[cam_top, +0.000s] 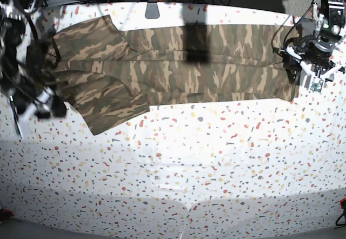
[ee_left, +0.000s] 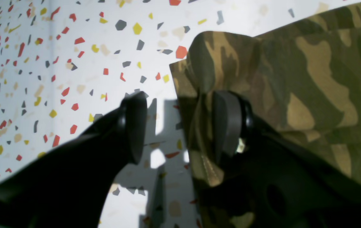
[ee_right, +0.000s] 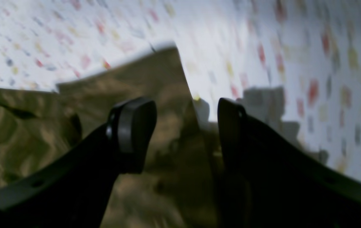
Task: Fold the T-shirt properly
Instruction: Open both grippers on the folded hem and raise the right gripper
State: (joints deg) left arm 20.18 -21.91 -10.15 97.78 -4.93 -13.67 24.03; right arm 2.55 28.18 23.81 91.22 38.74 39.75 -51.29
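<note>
The T-shirt (cam_top: 178,60) lies as a long camouflage band across the far half of the speckled table (cam_top: 205,163), with one sleeve (cam_top: 111,106) spread toward the front left. My left gripper (ee_left: 180,126) stands open at the shirt's right end (cam_top: 292,79). A loose cloth edge (ee_left: 199,95) rests against its right pad (ee_left: 228,126); the other pad is over bare table. My right gripper (ee_right: 183,129) is open too, high over the shirt's left end (ee_right: 41,133) near a cloth corner. That view is blurred. In the base view it sits at the left edge (cam_top: 47,103).
Cables and a power strip (cam_top: 154,1) run along the far table edge behind the shirt. A dark shadow (cam_top: 194,39) falls across the shirt's middle. The speckled tabletop stretches from the shirt down to the front edge (cam_top: 184,212).
</note>
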